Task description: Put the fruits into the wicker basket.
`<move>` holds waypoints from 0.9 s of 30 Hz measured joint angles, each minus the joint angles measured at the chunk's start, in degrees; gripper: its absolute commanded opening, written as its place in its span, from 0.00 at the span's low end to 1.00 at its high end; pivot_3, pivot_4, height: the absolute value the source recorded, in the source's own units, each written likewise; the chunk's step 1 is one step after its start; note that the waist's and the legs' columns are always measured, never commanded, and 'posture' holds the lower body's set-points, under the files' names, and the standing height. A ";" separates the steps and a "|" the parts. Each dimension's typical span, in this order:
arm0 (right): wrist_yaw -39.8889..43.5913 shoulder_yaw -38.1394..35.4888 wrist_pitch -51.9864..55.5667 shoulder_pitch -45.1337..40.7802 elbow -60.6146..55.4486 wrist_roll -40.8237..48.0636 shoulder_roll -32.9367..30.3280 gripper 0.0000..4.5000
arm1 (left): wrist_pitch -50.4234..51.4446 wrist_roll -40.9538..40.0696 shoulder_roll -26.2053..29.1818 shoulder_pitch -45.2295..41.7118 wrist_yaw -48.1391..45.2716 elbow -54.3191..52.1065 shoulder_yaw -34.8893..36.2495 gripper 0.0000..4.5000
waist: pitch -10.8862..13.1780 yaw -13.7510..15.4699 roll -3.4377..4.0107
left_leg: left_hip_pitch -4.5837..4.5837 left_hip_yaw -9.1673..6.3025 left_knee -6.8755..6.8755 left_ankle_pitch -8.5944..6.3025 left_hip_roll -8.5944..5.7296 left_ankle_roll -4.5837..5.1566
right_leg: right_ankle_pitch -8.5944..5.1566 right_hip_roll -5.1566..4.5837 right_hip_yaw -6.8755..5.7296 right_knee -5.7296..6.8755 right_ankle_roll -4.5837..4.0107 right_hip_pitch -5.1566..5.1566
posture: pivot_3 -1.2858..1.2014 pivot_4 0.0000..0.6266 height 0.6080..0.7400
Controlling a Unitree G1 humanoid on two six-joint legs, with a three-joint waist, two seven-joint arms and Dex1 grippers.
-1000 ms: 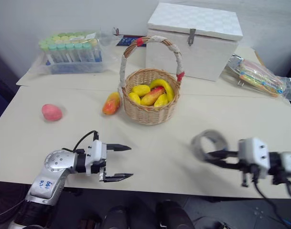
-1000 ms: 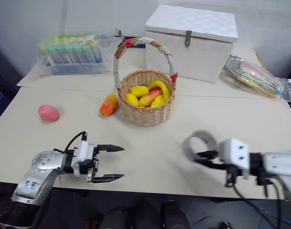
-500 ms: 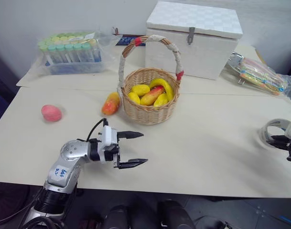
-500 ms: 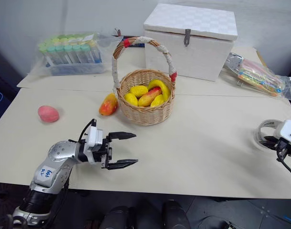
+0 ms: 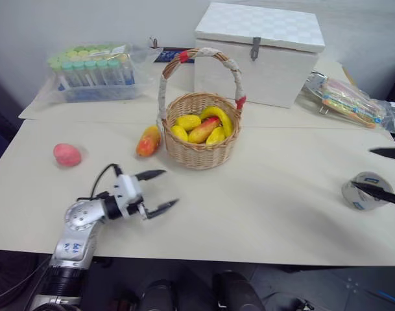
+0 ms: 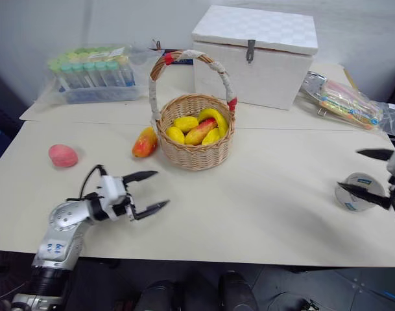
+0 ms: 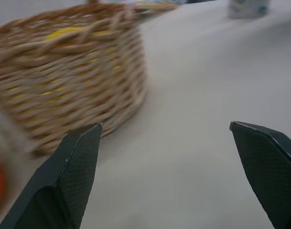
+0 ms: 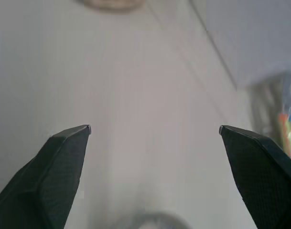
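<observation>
**Spotter:** Where do the fruits lie against the round tan woven wicker basket [image 6: 194, 139]?

**Me:** The oblong orange-yellow mango with a red blush [image 6: 144, 142] lies on the pale counter [image 6: 249, 194], just beside the basket's wall on its left, perhaps touching it; I can't tell. The small round pink-red peach [image 6: 62, 155] sits well left of the basket, out beyond the mango. Several yellow and red fruits are already inside.

**Spotter:** And the jaws?

**Me:** My left gripper [image 6: 145, 192] hangs in front of the basket and a little left of it, jaws spread wide, nothing between them; in its wrist view the basket weave is close ahead. My right gripper [image 6: 367, 175] is far right of the basket, jaws also spread, empty, with the grey tape roll [image 6: 356, 192] on the counter below it, not pinched.

**Spotter:** How will the mango handle?

**Me:** I judge it light and fairly firm, but smooth-skinned and rounded, so it may slip or roll if I pinch near an end. I'd take it across the narrow middle, jaws on either long flank. The basket wall crowds one side, so I'd come from the side away from the basket. The peach looks softer; I'd close across its widest part and not hard.
</observation>
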 measured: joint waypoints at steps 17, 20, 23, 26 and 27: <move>-9.92 26.90 -11.81 4.89 -16.26 -4.07 35.61 0.99 | 9.10 -10.43 -3.95 21.05 26.32 4.03 35.66 1.00 | -0.41 0.95 -0.81 | -0.15 -0.17 0.10 -0.28 -0.31 0.39 | 0.03 -0.56 -0.40 -0.06 0.05 0.06 | 0.52 0.24 1.00; -9.99 27.76 -13.06 4.66 -15.13 -4.81 36.07 0.99 | 12.92 -11.65 -2.89 19.72 27.22 3.04 35.67 1.00 | -0.40 0.97 -0.79 | -0.15 -0.17 0.06 -0.26 -0.31 0.36 | 0.02 -0.55 -0.42 -0.04 0.04 0.04 | 0.52 0.24 1.00; -10.15 27.80 -12.90 4.38 -15.70 -4.29 35.98 0.99 | 21.68 -12.81 1.92 15.68 28.30 0.62 33.18 1.00 | -0.49 1.23 -0.95 | -0.19 -0.35 0.06 -0.22 -0.31 0.29 | 0.02 -0.55 -0.57 0.00 0.02 0.04 | 0.52 0.24 1.00; -11.00 28.32 -11.19 3.74 -18.28 -3.23 36.01 0.99 | 29.41 -13.64 8.35 9.07 29.16 -3.24 30.66 1.00 | -0.52 0.99 -0.98 | -0.20 -0.38 0.06 -0.22 -0.31 0.24 | 0.03 -0.56 -0.58 0.01 0.01 0.06 | 0.52 0.24 1.00; -11.42 28.30 -10.78 3.98 -19.16 -2.98 35.99 0.99 | 32.37 -13.31 10.58 5.77 29.55 -3.70 28.89 1.00 | -0.50 0.97 -0.93 | -0.18 -0.38 0.04 -0.24 -0.32 0.23 | 0.02 -0.56 -0.58 0.04 -0.01 0.07 | 0.52 0.24 1.00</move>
